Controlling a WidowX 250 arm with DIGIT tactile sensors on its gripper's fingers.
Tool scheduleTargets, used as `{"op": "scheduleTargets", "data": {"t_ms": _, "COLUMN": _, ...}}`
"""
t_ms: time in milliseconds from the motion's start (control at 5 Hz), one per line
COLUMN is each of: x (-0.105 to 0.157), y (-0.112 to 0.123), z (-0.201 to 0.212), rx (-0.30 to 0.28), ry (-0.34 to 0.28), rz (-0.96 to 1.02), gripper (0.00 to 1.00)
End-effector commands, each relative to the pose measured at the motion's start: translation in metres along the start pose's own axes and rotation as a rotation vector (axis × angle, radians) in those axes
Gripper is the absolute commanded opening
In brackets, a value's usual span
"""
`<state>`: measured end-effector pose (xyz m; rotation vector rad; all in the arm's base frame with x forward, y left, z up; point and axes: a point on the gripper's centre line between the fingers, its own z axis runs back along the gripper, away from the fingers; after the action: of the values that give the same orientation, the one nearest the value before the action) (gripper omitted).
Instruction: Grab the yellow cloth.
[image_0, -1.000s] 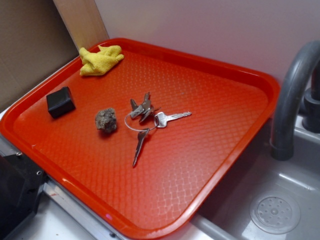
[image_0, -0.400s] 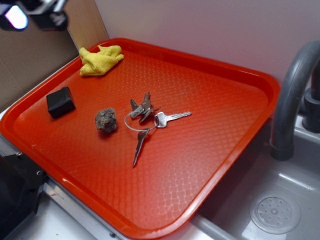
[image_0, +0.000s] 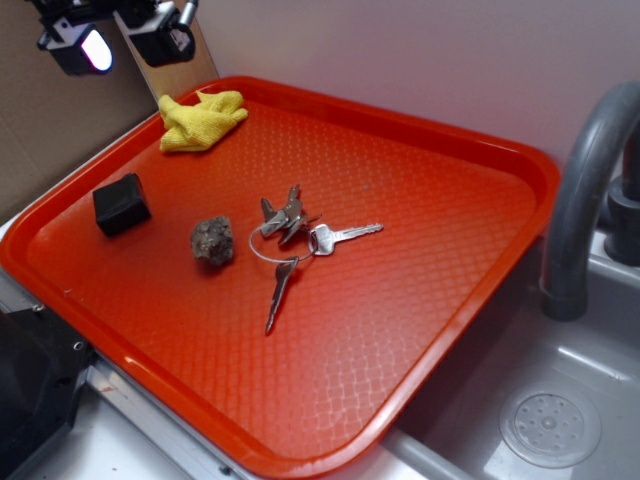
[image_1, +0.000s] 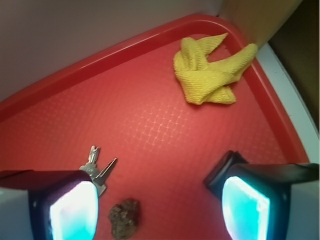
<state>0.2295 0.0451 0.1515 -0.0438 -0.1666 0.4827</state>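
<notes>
Tool (image_1: 160, 200), fingers spread wide and apparently empty, hangs above the tray (image_0: 480, 150); yellow cloth (image_0: 201, 120) lies crumpled at tray's 11 o'clock corner.

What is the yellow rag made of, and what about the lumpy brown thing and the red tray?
The yellow cloth looks like soft knitted fabric: it is crumpled into folds with a fuzzy weave. The brown lump seems to be rough stone, dull and pitted, though it could be something else. The tray looks like hard glossy plastic with a waffle pattern.
</notes>
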Motion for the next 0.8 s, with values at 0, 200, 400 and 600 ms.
{"op": "scheduleTargets", "data": {"t_ms": 0, "x": 0.009, "y": 0.005, "z": 0.011, "rx": -0.01, "ry": -0.049, "rz": 0.021, "gripper": 1.0}}
{"op": "scheduleTargets", "data": {"t_ms": 200, "x": 0.048, "y": 0.025, "z": -0.029, "rx": 0.008, "ry": -0.097, "rz": 0.046, "gripper": 1.0}}
{"op": "scheduleTargets", "data": {"t_ms": 400, "x": 0.066, "y": 0.026, "z": -0.053, "rx": -0.027, "ry": -0.189, "rz": 0.007, "gripper": 1.0}}
{"op": "scheduleTargets", "data": {"t_ms": 600, "x": 0.072, "y": 0.027, "z": -0.084, "rx": -0.003, "ry": -0.149, "rz": 0.018, "gripper": 1.0}}
